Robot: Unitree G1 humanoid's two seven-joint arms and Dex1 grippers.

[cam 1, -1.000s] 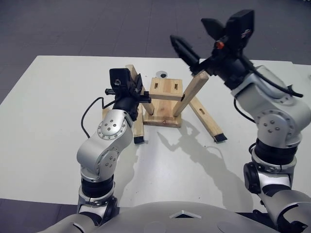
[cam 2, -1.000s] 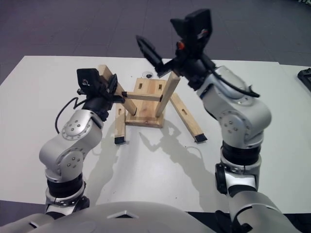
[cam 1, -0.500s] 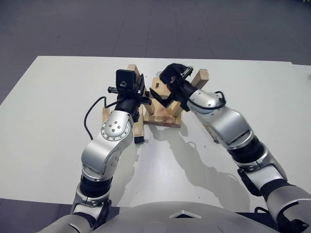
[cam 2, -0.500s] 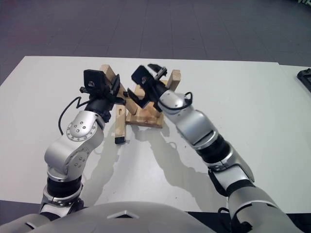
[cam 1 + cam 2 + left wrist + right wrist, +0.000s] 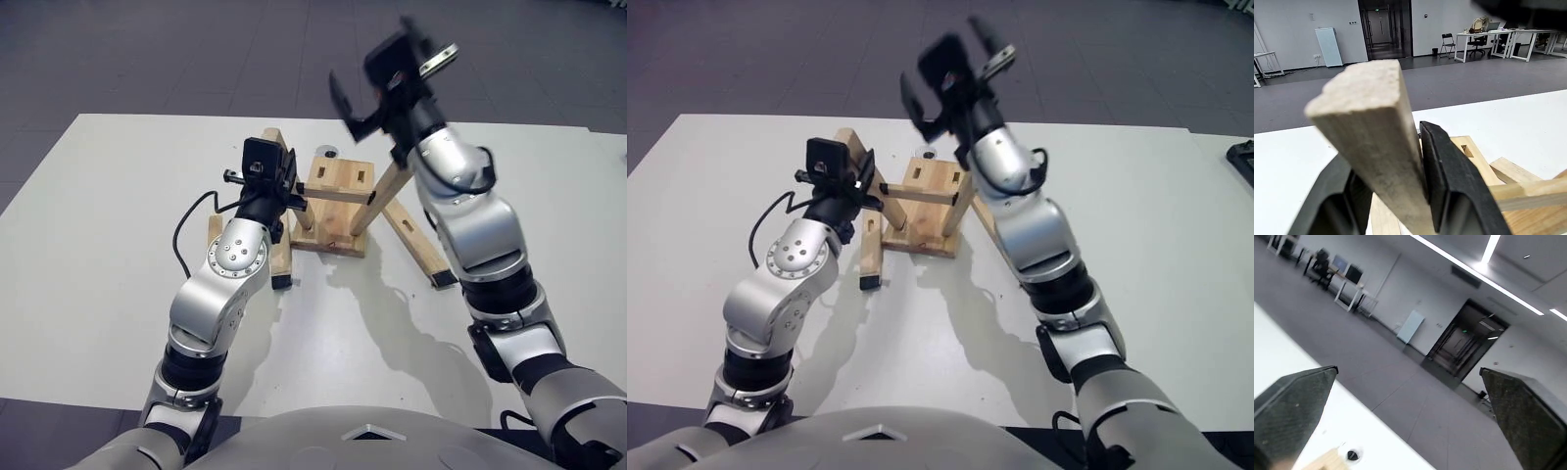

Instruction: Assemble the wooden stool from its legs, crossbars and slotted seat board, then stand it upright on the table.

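Wooden seat board [image 5: 336,211] lies on the desk [image 5: 98,215]. Left of it, the left hand [image 5: 284,186] clamps a leg [image 5: 1376,132], joined by a crossbar [image 5: 338,196] to a leaning leg [image 5: 380,196]. Above it, the right hand [image 5: 392,83] gapes empty. Unsupported, that leaning leg could twist the crossbar loose.

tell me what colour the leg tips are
Black; the leg tips show best in the left eye view.

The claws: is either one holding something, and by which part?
The left gripper clamps a wooden leg just below its free top end. The right gripper is open, holding nothing.
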